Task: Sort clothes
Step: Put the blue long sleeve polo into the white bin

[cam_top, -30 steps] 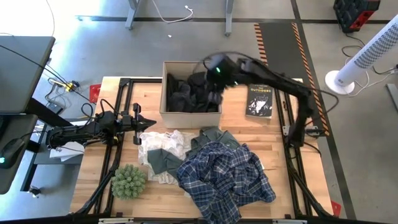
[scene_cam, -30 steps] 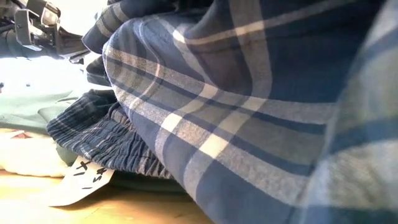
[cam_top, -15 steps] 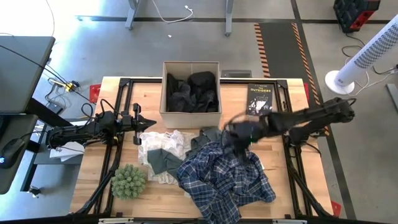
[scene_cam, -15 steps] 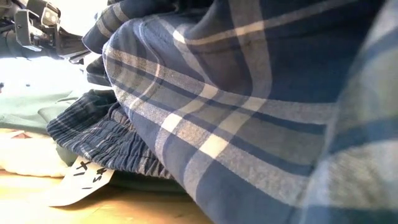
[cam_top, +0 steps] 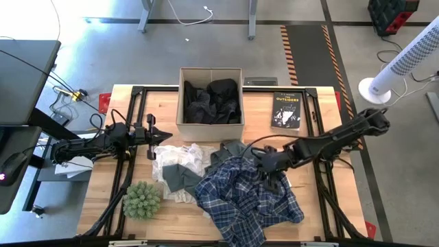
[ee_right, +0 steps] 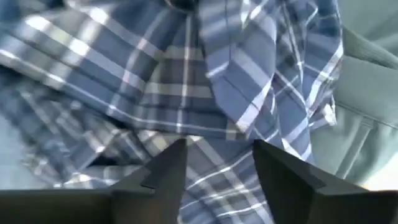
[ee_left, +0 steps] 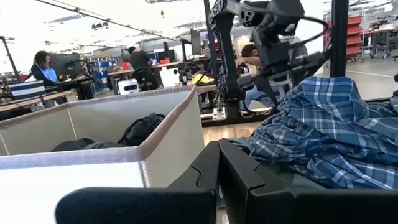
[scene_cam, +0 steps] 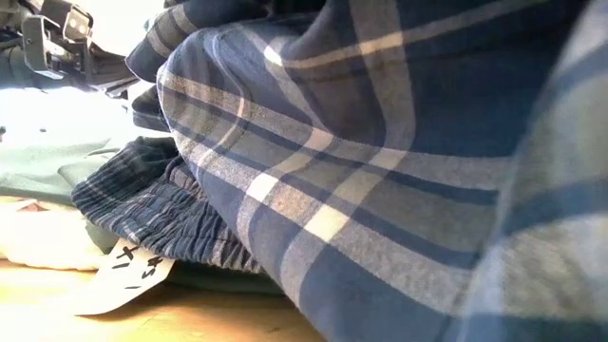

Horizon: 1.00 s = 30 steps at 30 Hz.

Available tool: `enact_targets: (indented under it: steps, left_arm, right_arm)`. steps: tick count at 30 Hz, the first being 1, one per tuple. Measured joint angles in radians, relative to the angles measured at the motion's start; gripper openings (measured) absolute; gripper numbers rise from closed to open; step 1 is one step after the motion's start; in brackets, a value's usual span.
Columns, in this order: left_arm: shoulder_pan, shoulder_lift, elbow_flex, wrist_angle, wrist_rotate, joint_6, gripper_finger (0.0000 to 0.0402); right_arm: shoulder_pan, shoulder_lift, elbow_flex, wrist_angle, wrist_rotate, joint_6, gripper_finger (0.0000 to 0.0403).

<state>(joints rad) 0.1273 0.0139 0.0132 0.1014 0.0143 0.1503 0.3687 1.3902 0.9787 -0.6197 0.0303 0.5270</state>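
Observation:
A blue-and-white plaid garment [cam_top: 247,195] lies crumpled at the table's near middle and fills the low view [scene_cam: 380,190]. A white garment [cam_top: 180,159] and dark green ones [cam_top: 233,151] lie beside it. Black clothes [cam_top: 209,101] lie in the cardboard box [cam_top: 184,123]. My right gripper [cam_top: 265,167] is open, low over the plaid garment's far part [ee_right: 186,93]. My left gripper [cam_top: 152,136] is shut and empty, at the left by the white garment and near the box [ee_left: 93,137]. My right gripper comes at the plaid garment from above with its fingers [ee_right: 165,171] spread over the crumpled folds [ee_right: 211,134]. I cannot tell whether the fingertips touch the cloth.
A black book [cam_top: 286,110] lies at the far right. A spiky green plant ball [cam_top: 142,199] sits at the near left. A white label [scene_cam: 133,271] lies under the clothes in the low view. People and desks show beyond the table in the left wrist view.
My right gripper has gone from above the box toward the table's near edge and down, and now stands low over the plaid garment. The clothes on the table have kept their places.

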Motion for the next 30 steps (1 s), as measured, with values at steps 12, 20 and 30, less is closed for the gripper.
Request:
enact_targets:
  steps: [12, 20, 30]
  left_arm:
    - [0.000, 0.000, 0.000, -0.001, 0.000, 0.000, 0.0001]
    - [0.000, 0.000, 0.000, -0.002, 0.000, 0.000, 0.0001]
    - [0.000, 0.000, 0.000, -0.003, 0.000, 0.000, 0.0001]
  right_arm:
    - [0.034, 0.348, -0.026, 0.125, -0.087, -0.131, 0.0197]
    - [-0.010, 0.294, -0.020, 0.087, -0.054, -0.151, 0.0018]
    - [-0.019, -0.077, 0.252, 0.010, 0.256, -0.222, 0.0008]
